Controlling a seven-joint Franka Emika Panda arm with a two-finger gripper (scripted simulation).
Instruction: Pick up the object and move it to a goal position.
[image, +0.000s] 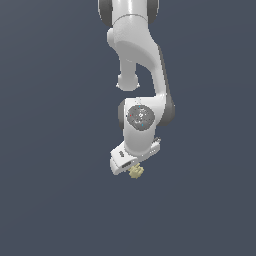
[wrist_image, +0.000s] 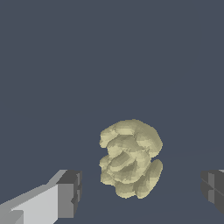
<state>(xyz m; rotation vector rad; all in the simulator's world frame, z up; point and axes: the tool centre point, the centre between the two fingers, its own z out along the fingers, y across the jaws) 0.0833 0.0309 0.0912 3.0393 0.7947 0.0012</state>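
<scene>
The tool (wrist_image: 140, 190) stands with its jaws apart: in the wrist view the two dark grey fingertips (wrist_image: 72, 192) sit on opposite sides of the object (wrist_image: 130, 158), with clear gaps between each pad and the lumpy surface, so nothing is clamped. The object, a small pale yellow-beige knobbly item, lies between the jaws and somewhat beyond the pad tips; in the exterior view it shows just below the tool (image: 131, 167) as a small lump (image: 136, 172) at its lower edge. Risk assessment: the object does not appear centred between the pads, lying nearer one finger than the other, so on closure that pad would likely touch first and push or roll the item before the other arrives. The ridged, irregular form offers few flat faces, and pads bearing on a knob or ridge could let it twist or squirt out. If the tool closes too high, it may catch only the object's upper lobes and lose it on the lift. The supporting surface is a uniform dark blue-grey plane without visible edges, texture or markings; no goal marker is visible in either view.
</scene>
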